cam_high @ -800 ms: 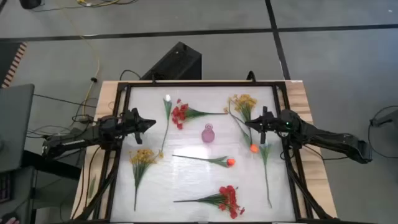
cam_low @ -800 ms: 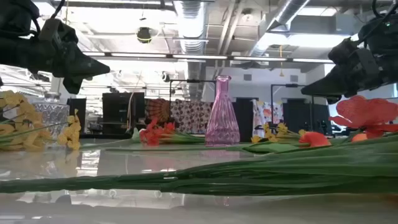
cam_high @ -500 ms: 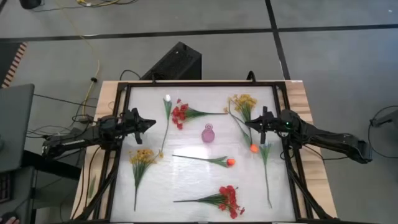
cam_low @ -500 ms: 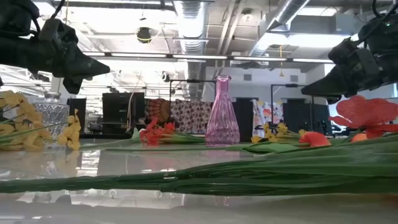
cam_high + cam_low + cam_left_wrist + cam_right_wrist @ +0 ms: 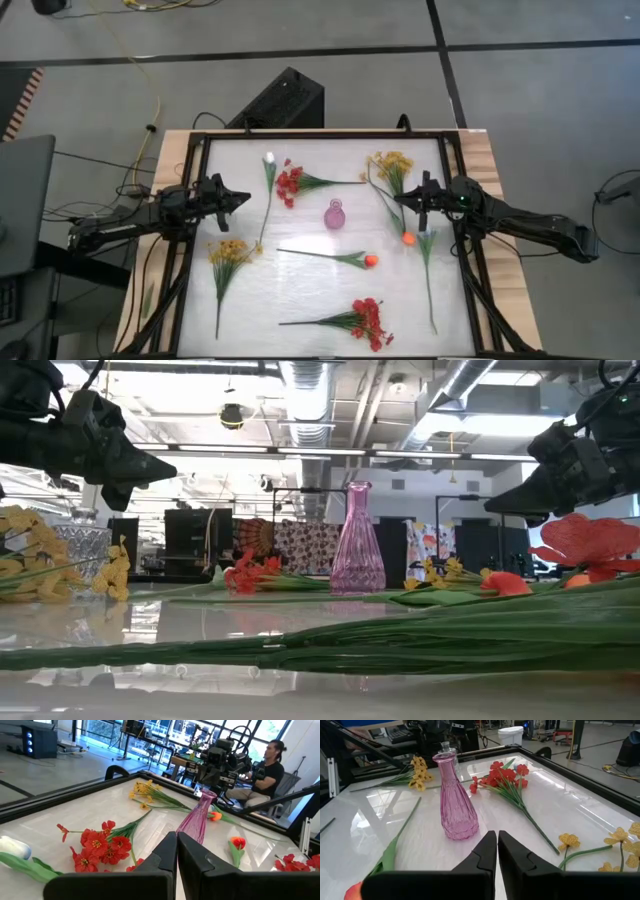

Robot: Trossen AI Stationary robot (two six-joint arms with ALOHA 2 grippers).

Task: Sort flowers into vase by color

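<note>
Pink glass vase (image 5: 334, 214) upright mid-table, holding nothing. Flowers all flat on white table (image 5: 300, 300): red sprays (image 5: 290, 183) just beside vase and near front edge (image 5: 368, 322), yellow sprays left (image 5: 231, 252) and back right (image 5: 393, 165), orange tulips (image 5: 370, 261) (image 5: 408, 238), white tulip (image 5: 269, 159). Left gripper (image 5: 243, 198) closed, nothing held, hovering at left edge. Right gripper (image 5: 402, 198) closed, nothing held, above right-side stems.

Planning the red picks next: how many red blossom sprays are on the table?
2. One red blossom spray lies at the far side, just left of the pink vase; the other red spray lies near the front edge, right of centre. None seems hidden.
</note>
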